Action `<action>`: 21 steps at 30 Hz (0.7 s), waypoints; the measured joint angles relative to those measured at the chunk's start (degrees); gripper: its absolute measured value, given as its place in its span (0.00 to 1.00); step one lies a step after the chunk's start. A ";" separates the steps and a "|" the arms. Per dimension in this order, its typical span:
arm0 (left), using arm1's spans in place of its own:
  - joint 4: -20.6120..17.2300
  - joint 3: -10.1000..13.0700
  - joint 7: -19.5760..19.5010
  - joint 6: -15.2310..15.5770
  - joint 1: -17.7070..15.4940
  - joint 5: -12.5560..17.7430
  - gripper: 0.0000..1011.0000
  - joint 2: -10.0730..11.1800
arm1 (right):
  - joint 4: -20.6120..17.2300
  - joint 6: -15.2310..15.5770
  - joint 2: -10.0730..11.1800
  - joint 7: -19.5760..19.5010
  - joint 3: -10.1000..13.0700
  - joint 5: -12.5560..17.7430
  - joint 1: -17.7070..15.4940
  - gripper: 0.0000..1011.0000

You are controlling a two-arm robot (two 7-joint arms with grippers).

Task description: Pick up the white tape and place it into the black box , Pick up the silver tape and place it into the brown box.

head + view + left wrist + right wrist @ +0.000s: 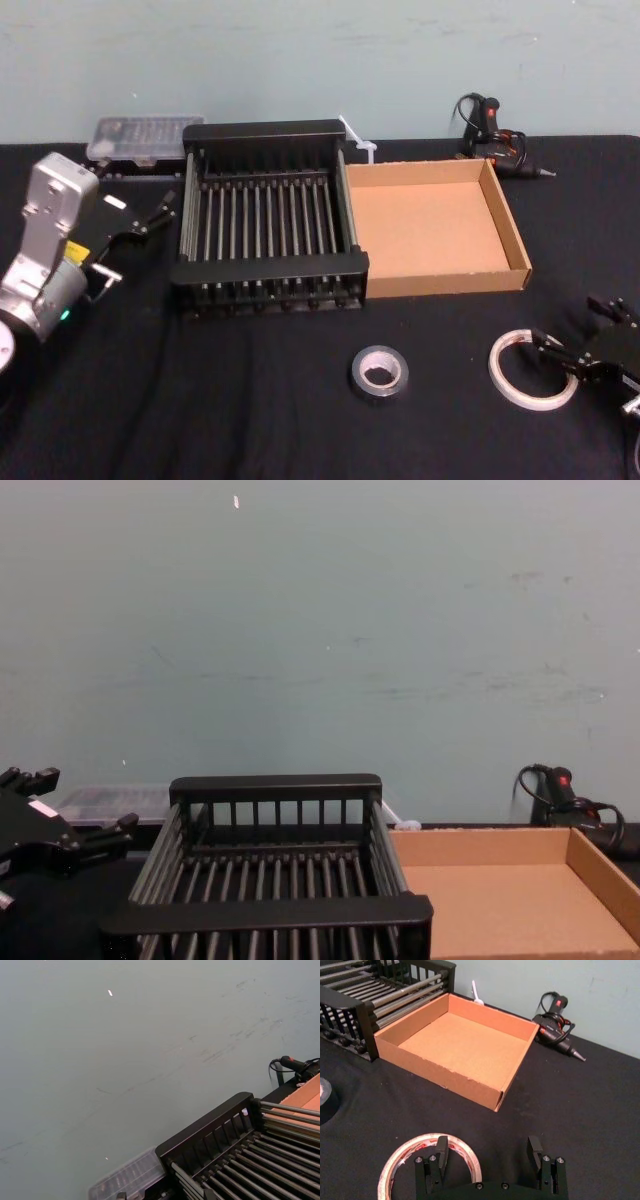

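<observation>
The white tape lies flat on the black cloth at the front right. My right gripper is open just over it, one finger above the ring's hole and the other outside its wall; it also appears as the right gripper. The silver tape lies flat in the front middle, also visible as the silver tape. Behind them the black box and the brown box stand side by side, touching. My left gripper hangs open left of the black box, holding nothing.
A clear plastic case sits at the back left beside the black box. A black and red corded tool lies at the back right. A white zip tie pokes up behind the boxes. A green wall closes the back.
</observation>
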 joint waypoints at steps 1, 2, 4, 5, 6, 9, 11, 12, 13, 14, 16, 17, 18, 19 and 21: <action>0.00 0.00 0.00 0.00 0.00 0.00 0.99 0.00 | 0.13 0.05 -0.15 0.08 0.00 -0.05 0.03 0.99; 0.00 0.00 0.00 0.00 0.00 0.00 0.99 0.00 | 0.47 0.16 -0.49 0.25 0.00 -0.16 0.13 0.99; 0.00 0.00 0.00 0.00 0.00 0.00 0.99 0.00 | 1.00 0.38 -0.99 0.53 0.02 -0.35 0.31 0.99; 0.00 0.00 0.00 0.00 0.00 0.00 0.99 0.00 | 1.18 0.47 -1.15 0.60 0.03 -0.39 0.37 0.99; 0.00 0.00 0.00 0.00 0.00 0.00 0.99 0.00 | 1.32 0.60 -1.29 0.71 0.05 -0.41 0.41 0.99; 0.00 0.00 0.00 0.00 0.00 0.00 0.99 0.00 | 1.85 1.02 -1.82 1.24 0.25 -0.41 0.56 0.99; 0.00 0.00 0.00 0.00 0.00 0.00 0.99 0.00 | 2.19 1.30 -2.22 1.63 0.41 -0.45 0.65 0.99; 0.00 0.00 0.00 0.00 0.00 0.00 0.99 0.00 | 2.26 1.38 -2.32 1.75 0.46 -0.46 0.66 0.99; 0.00 0.00 0.00 0.00 0.00 0.00 0.99 0.00 | 2.35 1.57 -2.51 1.96 0.54 -0.50 0.66 0.99; 0.00 0.00 0.00 0.00 0.00 0.00 0.99 0.00 | 2.40 1.64 -2.62 2.09 0.59 -0.52 0.66 0.99; 0.00 0.00 0.00 0.00 0.00 0.00 0.99 0.00 | 2.60 1.81 -2.94 2.46 0.72 -0.62 0.66 0.99; 0.00 0.00 0.00 0.00 0.00 0.00 0.99 0.00 | 2.67 1.86 -3.05 2.57 0.77 -0.69 0.66 0.99; 0.00 0.00 0.00 0.00 0.00 0.00 0.99 0.00 | 2.74 1.92 -3.17 2.67 0.81 -0.77 0.66 0.99; 0.00 0.00 0.00 0.00 0.00 0.00 0.99 0.00 | 2.79 1.96 -3.29 2.77 0.86 -0.85 0.68 0.99; 0.00 0.00 0.00 0.00 0.00 0.00 0.99 0.00 | 2.98 2.07 -3.66 3.04 0.98 -1.03 0.71 0.99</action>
